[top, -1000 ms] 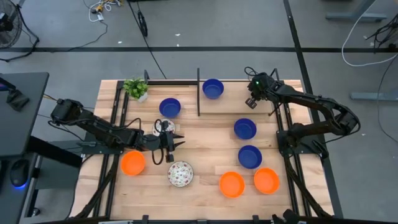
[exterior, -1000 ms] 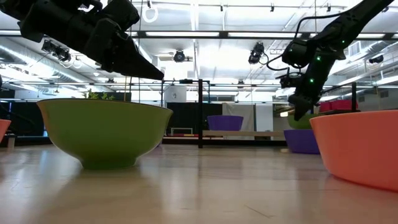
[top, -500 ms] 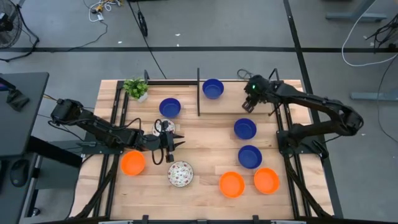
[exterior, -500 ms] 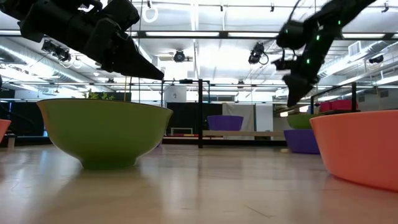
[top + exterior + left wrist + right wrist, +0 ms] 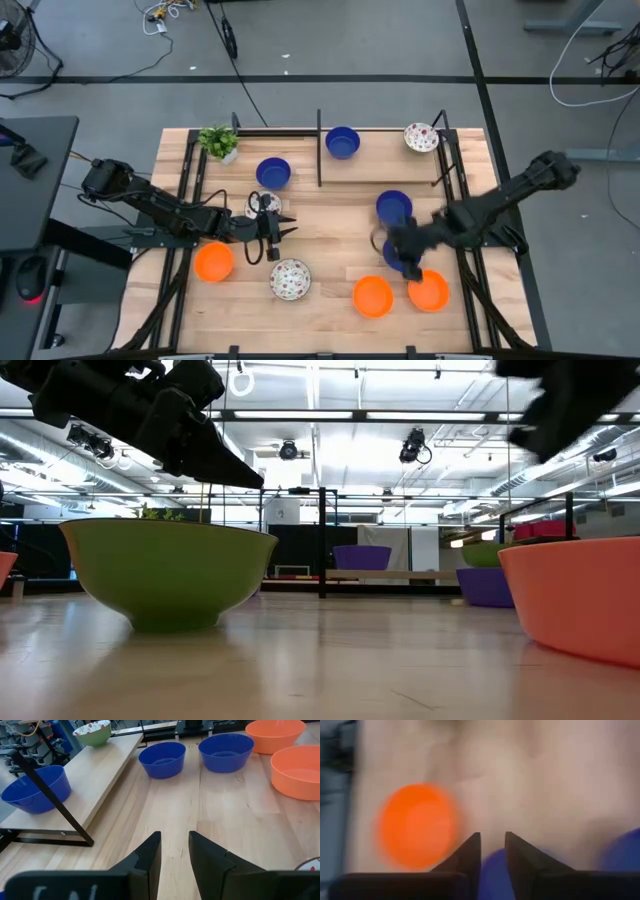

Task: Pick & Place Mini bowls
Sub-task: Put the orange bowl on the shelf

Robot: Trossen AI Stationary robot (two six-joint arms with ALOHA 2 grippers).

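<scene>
Small bowls stand on the wooden table: blue ones (image 5: 273,172) (image 5: 394,205), orange ones (image 5: 213,262) (image 5: 372,296) (image 5: 428,290), and a floral one (image 5: 290,279). A blue bowl (image 5: 342,142) and a floral bowl (image 5: 421,137) rest on the raised far shelf. My right gripper (image 5: 398,247) shows blurred over another blue bowl (image 5: 403,258), open, with that bowl (image 5: 495,867) under its fingertips and an orange bowl (image 5: 415,825) beside it. My left gripper (image 5: 286,226) hovers open over bare wood left of centre, holding nothing.
A small potted plant (image 5: 218,141) stands at the far left corner. A thin black upright (image 5: 319,150) and a slanted bar (image 5: 50,795) border the shelf. In the low view a green-sided bowl (image 5: 165,570) and an orange bowl (image 5: 575,595) stand close to the camera.
My right arm has swung fast from the far shelf toward the near edge and now hangs blurred over the blue bowl right of centre. The floral bowl on the shelf's right end, covered by the arm before, now shows. The left arm has kept still.
</scene>
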